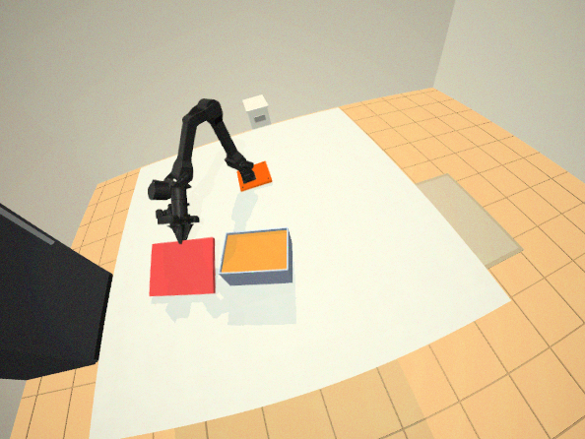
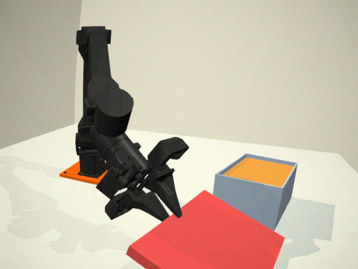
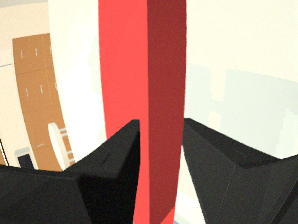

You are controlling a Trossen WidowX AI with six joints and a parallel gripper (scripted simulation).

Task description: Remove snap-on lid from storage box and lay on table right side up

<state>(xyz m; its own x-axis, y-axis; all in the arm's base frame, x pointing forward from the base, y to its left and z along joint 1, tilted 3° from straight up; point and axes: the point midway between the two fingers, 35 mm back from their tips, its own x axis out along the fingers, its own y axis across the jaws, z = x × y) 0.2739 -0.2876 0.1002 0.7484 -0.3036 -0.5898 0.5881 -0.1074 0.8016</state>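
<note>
The red square lid (image 1: 182, 267) (image 2: 208, 238) (image 3: 149, 96) is off the box and hangs just left of it, tilted with its front edge lower, a little above the white table. My gripper (image 1: 180, 239) (image 2: 173, 215) (image 3: 160, 127) is shut on the lid's back edge, fingers on either face. The grey-blue storage box (image 1: 256, 278) (image 2: 251, 199) stands open with its orange inside showing, right of the lid.
The arm's orange base plate (image 1: 261, 174) (image 2: 73, 175) sits behind the box. A white small cabinet (image 1: 257, 111) stands at the table's far edge. A dark block (image 1: 44, 305) stands off the table's left side. A beige mat (image 1: 468, 219) lies on the tiled floor at right.
</note>
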